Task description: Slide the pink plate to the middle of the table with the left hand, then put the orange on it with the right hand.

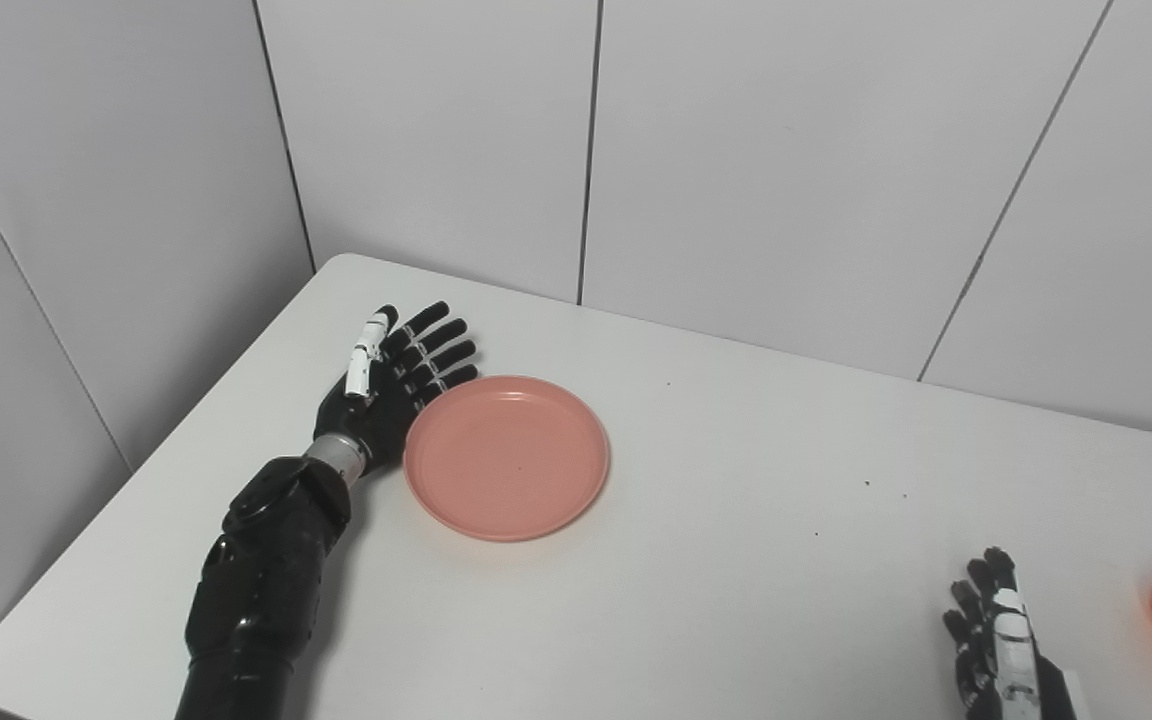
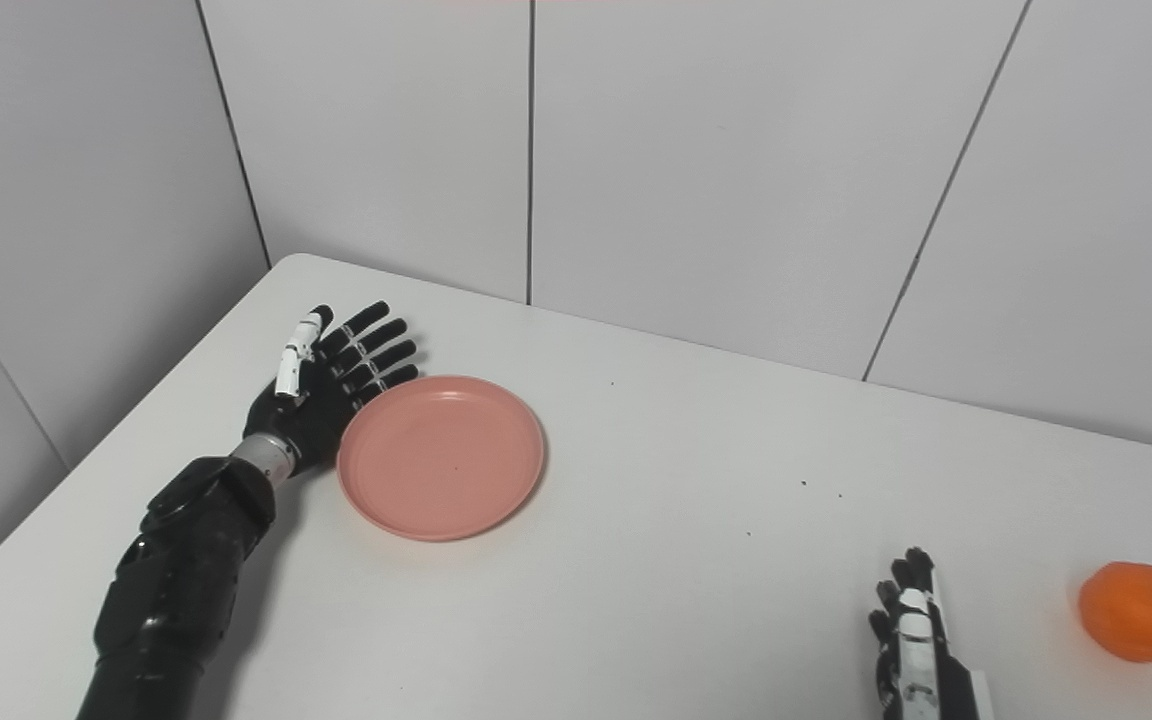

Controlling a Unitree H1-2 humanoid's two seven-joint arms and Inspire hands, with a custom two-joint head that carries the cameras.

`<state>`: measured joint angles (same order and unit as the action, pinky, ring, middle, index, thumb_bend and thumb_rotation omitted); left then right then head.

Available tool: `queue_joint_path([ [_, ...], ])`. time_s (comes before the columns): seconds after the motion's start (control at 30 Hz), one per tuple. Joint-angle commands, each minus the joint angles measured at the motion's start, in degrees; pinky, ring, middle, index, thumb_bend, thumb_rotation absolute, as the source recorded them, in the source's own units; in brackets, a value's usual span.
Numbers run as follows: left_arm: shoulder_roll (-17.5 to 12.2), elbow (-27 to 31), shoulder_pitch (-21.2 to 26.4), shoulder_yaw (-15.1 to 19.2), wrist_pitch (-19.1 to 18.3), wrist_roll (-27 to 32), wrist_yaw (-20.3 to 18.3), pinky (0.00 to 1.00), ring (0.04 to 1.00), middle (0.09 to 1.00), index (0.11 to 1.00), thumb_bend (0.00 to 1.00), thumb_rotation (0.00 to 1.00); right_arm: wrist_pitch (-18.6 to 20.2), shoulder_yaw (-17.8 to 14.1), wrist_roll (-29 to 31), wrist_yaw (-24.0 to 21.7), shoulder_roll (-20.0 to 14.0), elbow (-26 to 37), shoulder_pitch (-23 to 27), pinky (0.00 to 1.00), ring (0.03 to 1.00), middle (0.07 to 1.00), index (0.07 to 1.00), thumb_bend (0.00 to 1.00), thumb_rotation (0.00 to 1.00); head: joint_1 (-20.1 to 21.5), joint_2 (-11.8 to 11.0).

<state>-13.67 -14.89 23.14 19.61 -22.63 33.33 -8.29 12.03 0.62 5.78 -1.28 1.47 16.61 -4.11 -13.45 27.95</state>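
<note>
A round pink plate [image 1: 506, 457] lies flat on the white table [image 1: 716, 560], left of the middle. My left hand [image 1: 398, 372] rests open against the plate's left rim, fingers stretched out toward the far wall. An orange [image 2: 1138, 611] sits near the table's right front, half cut off by the frame edge in the left eye view. My right hand [image 2: 914, 640] is at the bottom edge, a little left of the orange and apart from it, fingers straight and holding nothing.
White panelled walls [image 1: 756, 150] close in behind the table and on the left. The table's rounded far-left corner [image 1: 346, 262] lies just beyond my left hand. A few dark specks dot the tabletop right of the plate.
</note>
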Motion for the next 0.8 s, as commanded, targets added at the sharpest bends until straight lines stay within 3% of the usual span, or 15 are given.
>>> queue_joint_path([
  [0.0,0.01,1.02,0.46,-0.64,-1.68,-0.05,-0.21,0.74,0.782,0.800,0.798,0.31,1.00,-1.77,0.25,-0.11,-0.17,0.15,1.34,0.64,1.00,0.993,1.000,1.000,0.17,1.00,0.26,0.13],
  [0.77,4.00,4.90,-0.92,-5.73,-4.17,-1.67,2.18,0.73,0.763,0.779,0.781,0.30,1.00,-2.35,0.51,-1.13,0.00,0.64,1.64,0.43,1.00,0.980,0.991,0.989,0.22,1.00,1.98,1.80],
])
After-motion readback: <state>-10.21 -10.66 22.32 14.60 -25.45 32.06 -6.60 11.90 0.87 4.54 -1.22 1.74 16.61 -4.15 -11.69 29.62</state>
